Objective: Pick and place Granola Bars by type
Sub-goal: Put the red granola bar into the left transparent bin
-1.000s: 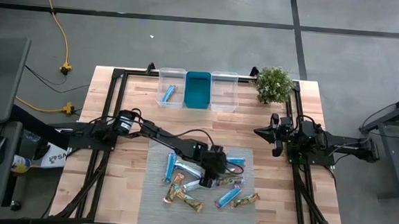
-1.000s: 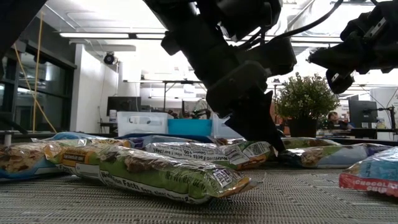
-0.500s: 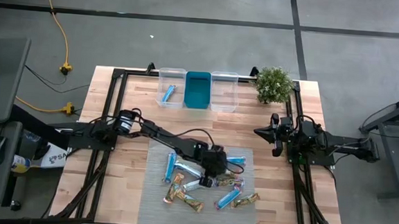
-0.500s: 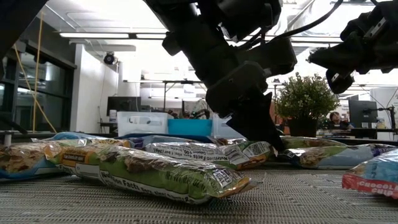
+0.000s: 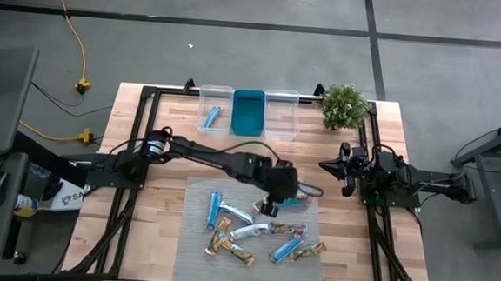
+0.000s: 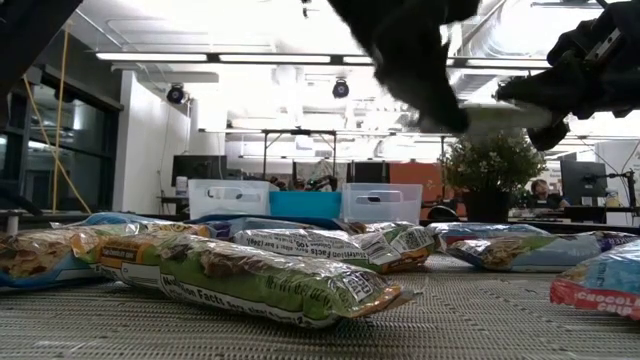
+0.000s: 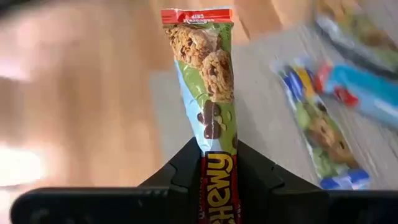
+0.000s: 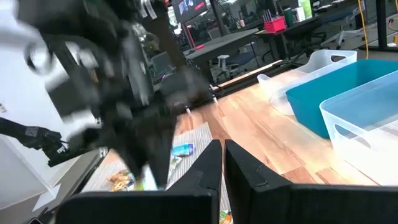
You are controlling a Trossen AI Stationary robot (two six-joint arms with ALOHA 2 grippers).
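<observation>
My left gripper (image 5: 275, 197) hangs over the far part of the grey mat (image 5: 194, 242), shut on a green granola bar with red ends (image 7: 208, 74). Several more bars lie flat on the mat: blue ones (image 5: 214, 208), a silvery one (image 5: 247, 231) and tan-green ones (image 5: 231, 251). In the low view they lie in a row (image 6: 240, 275). One blue bar (image 5: 212, 116) lies in the left clear bin (image 5: 217, 96). My right gripper (image 5: 346, 171) waits shut and empty at the table's right side, and it also shows in the right wrist view (image 8: 219, 152). My left gripper pinches the green bar between its two fingers near one red end (image 7: 217, 171). The rest of the bar sticks out past the fingertips to its free red end (image 7: 196, 15). The bar is lifted clear of the mat.
Three bins stand in a row at the far edge: the left clear one, a teal one (image 5: 249, 97) and another clear one (image 5: 282, 99). A small potted plant (image 5: 343, 105) stands at the far right. Bare wood lies between mat and bins.
My left gripper has risen off the mat with the green bar and gone toward the table's far and right edges. In the low view the arm has lifted out of the row of bars. The other bars have stayed where they were.
</observation>
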